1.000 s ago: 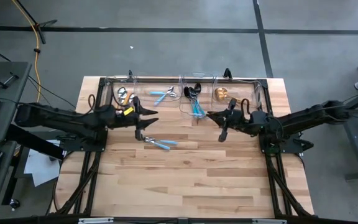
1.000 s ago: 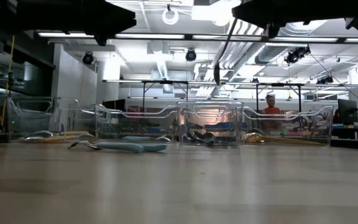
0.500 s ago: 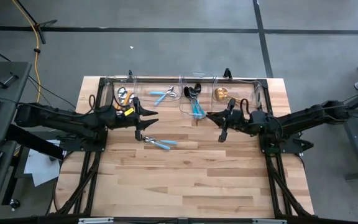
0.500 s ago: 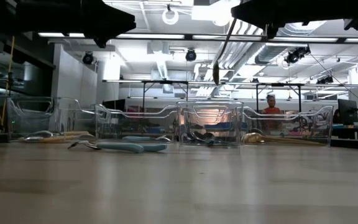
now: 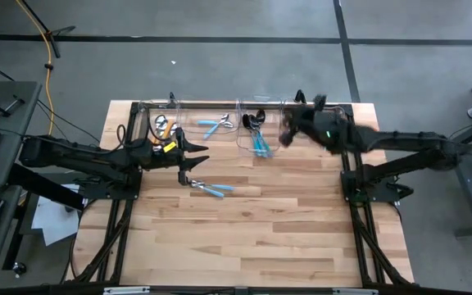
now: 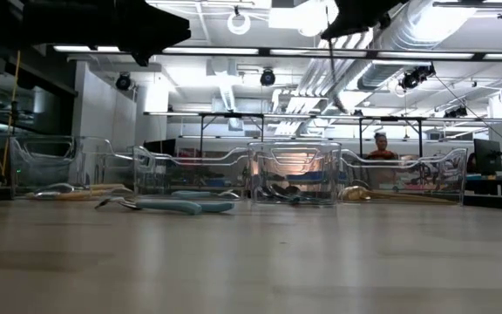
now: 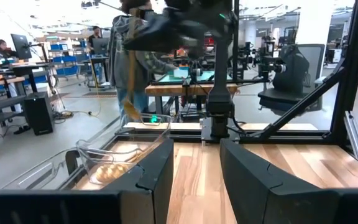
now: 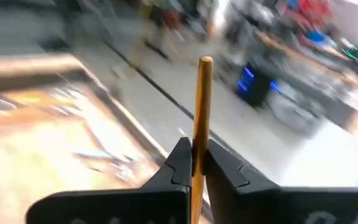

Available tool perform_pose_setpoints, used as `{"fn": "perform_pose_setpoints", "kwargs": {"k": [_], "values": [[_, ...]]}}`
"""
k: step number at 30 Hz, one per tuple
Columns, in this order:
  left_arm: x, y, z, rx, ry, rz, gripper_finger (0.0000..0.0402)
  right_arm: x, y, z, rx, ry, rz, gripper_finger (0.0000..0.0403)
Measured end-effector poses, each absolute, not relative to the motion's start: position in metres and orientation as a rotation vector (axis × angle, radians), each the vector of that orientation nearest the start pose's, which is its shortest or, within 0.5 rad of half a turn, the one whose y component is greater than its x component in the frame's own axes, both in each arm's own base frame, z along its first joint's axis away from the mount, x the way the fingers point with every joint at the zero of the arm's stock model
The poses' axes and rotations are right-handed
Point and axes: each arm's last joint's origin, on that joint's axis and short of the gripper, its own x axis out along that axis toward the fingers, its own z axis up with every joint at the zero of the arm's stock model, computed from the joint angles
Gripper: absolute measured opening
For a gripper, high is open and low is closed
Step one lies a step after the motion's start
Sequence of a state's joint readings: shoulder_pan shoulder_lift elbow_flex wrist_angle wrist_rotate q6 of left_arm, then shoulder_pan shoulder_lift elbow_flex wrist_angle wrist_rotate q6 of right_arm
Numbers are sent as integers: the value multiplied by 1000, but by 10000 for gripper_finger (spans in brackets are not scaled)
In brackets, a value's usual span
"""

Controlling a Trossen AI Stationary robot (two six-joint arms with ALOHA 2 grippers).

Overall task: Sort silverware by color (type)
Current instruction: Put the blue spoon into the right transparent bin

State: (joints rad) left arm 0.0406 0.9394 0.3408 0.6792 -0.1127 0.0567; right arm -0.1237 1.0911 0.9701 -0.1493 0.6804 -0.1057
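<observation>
My right gripper (image 8: 193, 163) has its fingers clamped on a gold utensil (image 8: 199, 106), carrying it over the far-right bin (image 5: 322, 123) of gold pieces. Next I should lower and release there. My left gripper (image 5: 188, 157), fingers parted and empty, hovers above the light-blue pieces (image 5: 213, 188) on the worktop (image 5: 244, 238).

I am looking into a robotics lab — a large open hall with a grey concrete floor (image 5: 220, 74), exposed ceiling ducts (image 6: 425, 26) and round hanging lamps (image 6: 240, 22). Beyond my wooden table (image 5: 244, 238) stand more workbenches (image 6: 234, 122), monitors (image 6: 486, 157) and office chairs (image 7: 291, 68) — people sit far off.
</observation>
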Motion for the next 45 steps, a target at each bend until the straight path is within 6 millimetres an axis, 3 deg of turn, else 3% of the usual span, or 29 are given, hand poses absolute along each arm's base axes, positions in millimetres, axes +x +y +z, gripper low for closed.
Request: {"fn": "perform_pose_setpoints", "kwargs": {"k": [4, 7, 14, 21, 28, 33, 37, 45], "values": [[196, 11, 236, 54, -76, 156, 122, 222, -83, 361, -135, 484, -936, 7], [196, 11, 236, 54, -76, 156, 122, 213, -111, 359, -64, 602, -1024, 7], [196, 11, 236, 53, -78, 157, 122, 203, -164, 322, 110, 864, -1061, 7], [196, 11, 236, 53, -80, 157, 122, 207, -201, 277, 195, 1096, -1038, 10], [196, 11, 236, 53, -77, 158, 122, 209, -224, 234, 247, 1310, -1018, 9], [196, 11, 236, 53, -77, 158, 122, 215, -231, 212, 301, 1379, -905, 8], [196, 11, 236, 53, -76, 158, 122, 218, -233, 202, 294, 1422, -846, 8], [196, 11, 236, 53, -76, 158, 122, 219, -233, 199, 283, 1436, -803, 10]]}}
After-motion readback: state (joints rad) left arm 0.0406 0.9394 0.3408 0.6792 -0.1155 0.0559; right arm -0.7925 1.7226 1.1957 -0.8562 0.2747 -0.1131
